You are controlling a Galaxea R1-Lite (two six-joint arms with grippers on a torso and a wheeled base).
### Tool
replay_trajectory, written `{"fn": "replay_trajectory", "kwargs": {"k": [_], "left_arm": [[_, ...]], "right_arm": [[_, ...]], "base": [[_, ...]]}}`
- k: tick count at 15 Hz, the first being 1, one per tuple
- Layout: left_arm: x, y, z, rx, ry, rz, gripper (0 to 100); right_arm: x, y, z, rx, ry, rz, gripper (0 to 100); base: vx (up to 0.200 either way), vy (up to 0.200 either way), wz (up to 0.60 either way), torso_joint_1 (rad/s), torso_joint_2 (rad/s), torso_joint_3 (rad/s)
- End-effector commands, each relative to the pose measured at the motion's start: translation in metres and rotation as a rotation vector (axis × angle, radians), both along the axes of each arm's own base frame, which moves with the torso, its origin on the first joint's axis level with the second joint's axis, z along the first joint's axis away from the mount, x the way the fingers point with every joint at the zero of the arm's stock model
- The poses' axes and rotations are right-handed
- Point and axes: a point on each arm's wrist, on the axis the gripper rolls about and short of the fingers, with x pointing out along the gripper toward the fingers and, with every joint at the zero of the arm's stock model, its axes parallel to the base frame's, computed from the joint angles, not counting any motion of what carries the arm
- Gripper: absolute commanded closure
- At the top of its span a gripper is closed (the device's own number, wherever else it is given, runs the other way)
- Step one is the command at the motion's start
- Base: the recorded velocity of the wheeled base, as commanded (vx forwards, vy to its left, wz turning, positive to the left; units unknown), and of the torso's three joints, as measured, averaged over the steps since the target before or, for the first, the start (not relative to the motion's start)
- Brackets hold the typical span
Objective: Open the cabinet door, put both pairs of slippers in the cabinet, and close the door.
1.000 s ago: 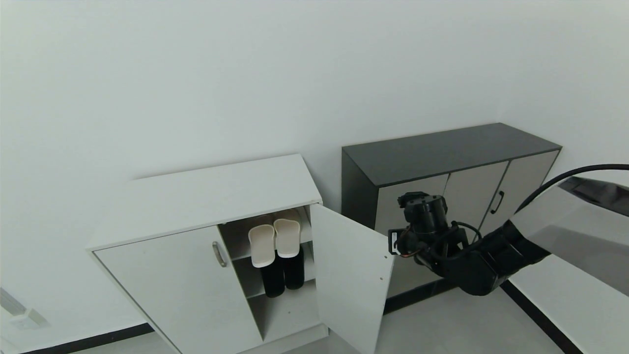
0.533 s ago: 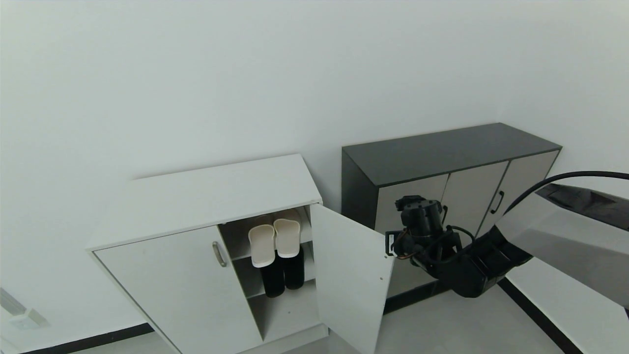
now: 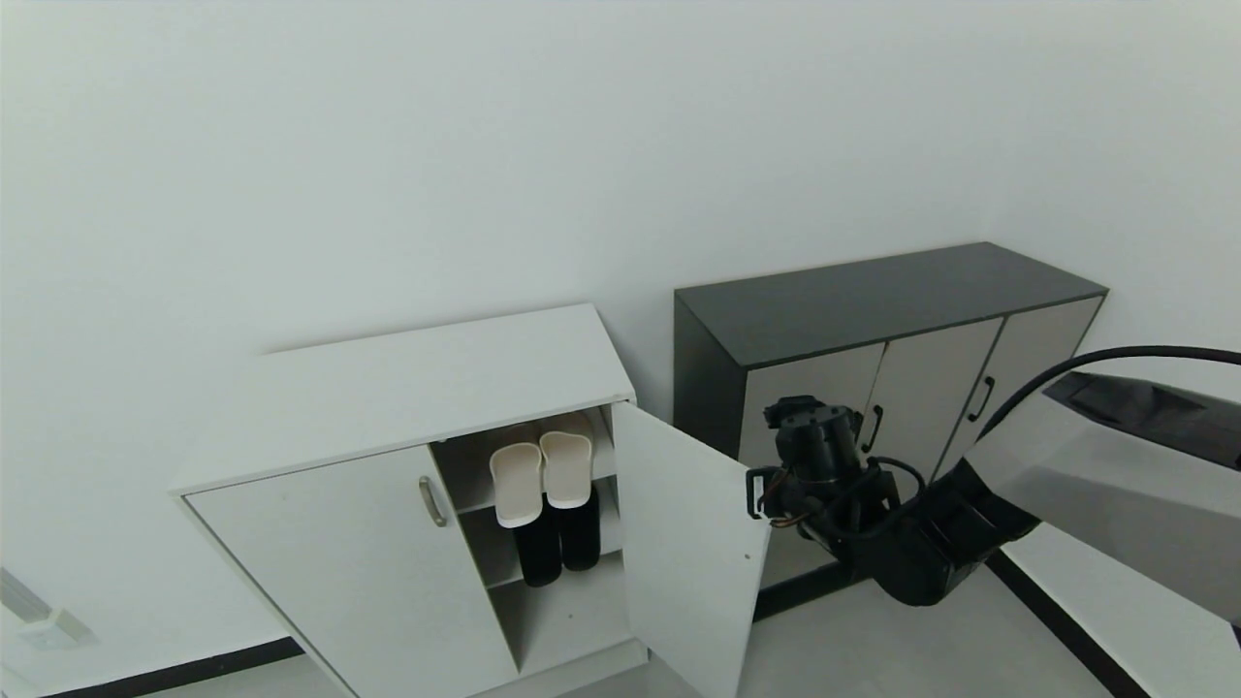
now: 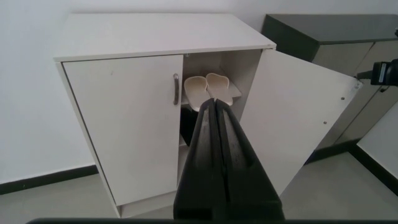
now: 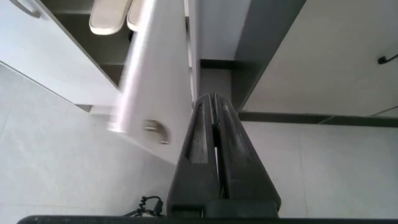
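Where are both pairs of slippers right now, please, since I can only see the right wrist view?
Observer: Both sit in the white cabinet's open right side: the beige slippers on the upper shelf, the black slippers on the shelf directly below.
Operator: Thank you. Is the left door open too?
Observer: No, the left door is shut; just the right door stands open.
Operator: And the left gripper?
Observer: It faces the opening from a distance, fingers shut and empty.
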Motion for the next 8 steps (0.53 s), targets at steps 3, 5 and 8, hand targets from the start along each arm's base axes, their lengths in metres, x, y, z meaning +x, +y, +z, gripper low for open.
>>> {"fn": "replay_trajectory", "kwargs": {"k": [3,5,8], "left_arm": [[0.000,0.000,0.000,0.000,0.002,0.002,100],[0.000,0.000,0.000,0.000,0.000,0.000,100],[0.000,0.000,0.000,0.000,0.002,0.002,100]], "right_arm": [[-0.034,0.026,0.009,0.011,-0.023,0.097,100],[-0.053,0.031,0.021,0.019,-0.036,0.139,100],[-0.072,0.032,0.031,-0.014,-0.054,0.194,100]], "base": [[0.000,0.000,0.00,0.000,0.00,0.000],[0.000,0.000,0.00,0.000,0.00,0.000],[0.000,0.000,0.00,0.000,0.00,0.000]]}}
